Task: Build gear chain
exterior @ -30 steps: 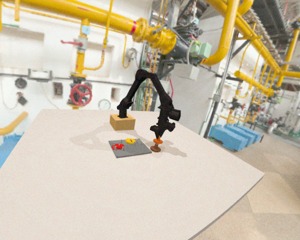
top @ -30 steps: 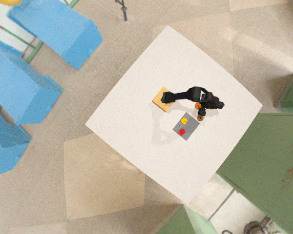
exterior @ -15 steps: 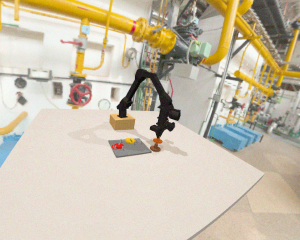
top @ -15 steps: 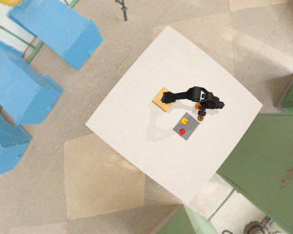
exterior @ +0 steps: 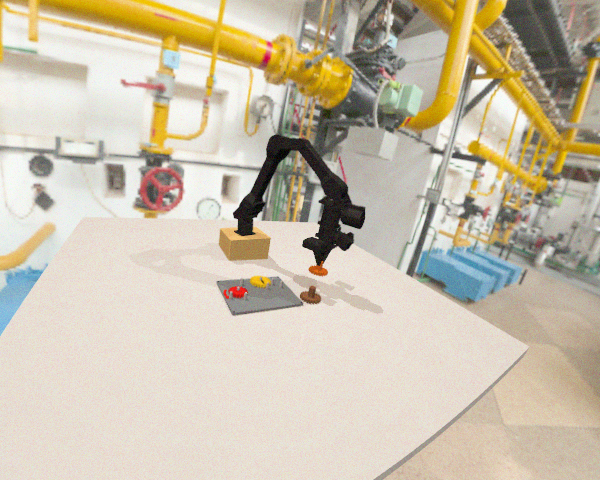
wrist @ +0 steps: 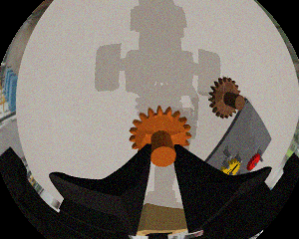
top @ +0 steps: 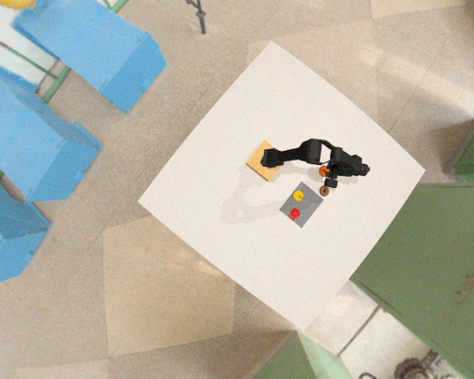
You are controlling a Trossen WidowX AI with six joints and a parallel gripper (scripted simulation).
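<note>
My gripper (exterior: 320, 264) (wrist: 161, 149) is shut on the upright stem of the orange gear (top: 322, 171) (exterior: 318, 271) (wrist: 159, 122), which hangs above the table. A brown gear (top: 324, 191) (exterior: 310, 298) (wrist: 221, 99) stands on the table, stem up, beside a corner of the grey board (top: 310, 207) (exterior: 272, 303) (wrist: 249, 130). The red gear (top: 295, 211) (exterior: 237, 292) (wrist: 254, 161) and the yellow gear (top: 296, 196) (exterior: 259, 281) (wrist: 232, 167) sit on the board, apart from each other. Several bare pegs show on the board. The fingertips are hidden in the top view.
The arm's base stands on a wooden block (top: 265, 173) (exterior: 248, 250) (wrist: 161, 217) at the table's back in the exterior view. The table (top: 229, 155) (exterior: 238, 372) extends around the board. The arm's shadow falls across it.
</note>
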